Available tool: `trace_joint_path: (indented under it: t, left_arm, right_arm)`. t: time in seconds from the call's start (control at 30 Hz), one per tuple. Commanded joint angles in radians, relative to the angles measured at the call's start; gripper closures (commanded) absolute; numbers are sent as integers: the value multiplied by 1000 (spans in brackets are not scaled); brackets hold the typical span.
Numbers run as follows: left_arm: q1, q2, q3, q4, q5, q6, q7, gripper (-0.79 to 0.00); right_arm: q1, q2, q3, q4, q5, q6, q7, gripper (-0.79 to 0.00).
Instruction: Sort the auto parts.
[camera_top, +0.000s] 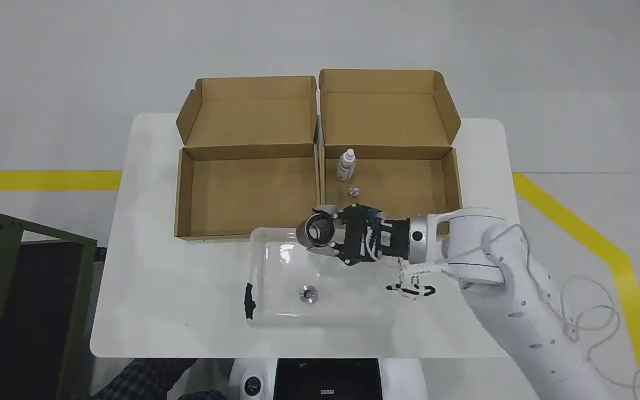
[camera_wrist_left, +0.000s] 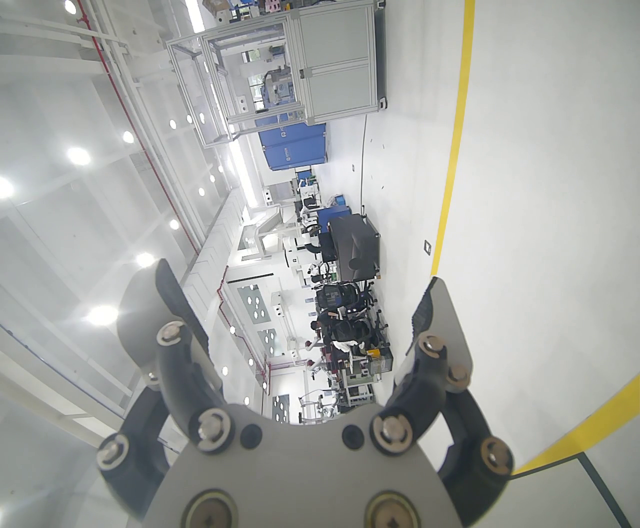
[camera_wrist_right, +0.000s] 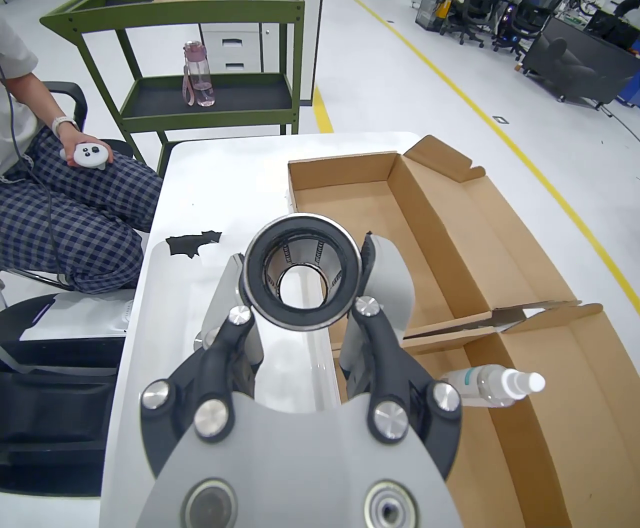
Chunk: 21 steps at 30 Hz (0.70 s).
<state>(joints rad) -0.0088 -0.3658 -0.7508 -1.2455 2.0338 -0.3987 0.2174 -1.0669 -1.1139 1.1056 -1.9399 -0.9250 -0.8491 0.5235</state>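
Right gripper (camera_wrist_right: 304, 285) clamped across the cylindrical filter (camera_wrist_right: 303, 226) body, leaving the ringed end exposed, above the clear tray's (camera_top: 268, 300) far edge, beside the empty cardboard box (camera_top: 245, 195) — its likely destination; left gripper (camera_wrist_left: 300, 290) spread, idle

The silvery ribbed metal cylinder with a matt black rim (camera_wrist_right: 302, 272) has a dull brushed bore. The small round metal part (camera_top: 309, 293) gleams in the glossy clear plastic tray (camera_top: 275, 285). The two open brown boxes (camera_top: 250, 195) (camera_top: 400, 185) are matt cardboard, the white table (camera_top: 150, 260) is smooth, and the clear spray bottle (camera_top: 346, 165) is shiny plastic.
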Motion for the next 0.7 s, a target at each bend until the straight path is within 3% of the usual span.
trace_joint_path:
  t: [0.0, 0.33, 0.67]
  left_arm:
    - [0, 0, 0, 0, 0, 0, 0, -785]
    - [0, 0, 0, 0, 0, 0, 0, -785]
    - [0, 0, 0, 0, 0, 0, 0, -785]
  right_arm:
    - [-10, 4, 16, 1, 6, -6, -11, 0]
    - [-37, 18, 73, 31, 47, -28, -66, 0]
    - [-4, 18, 52, 76, 54, -16, -79, 0]
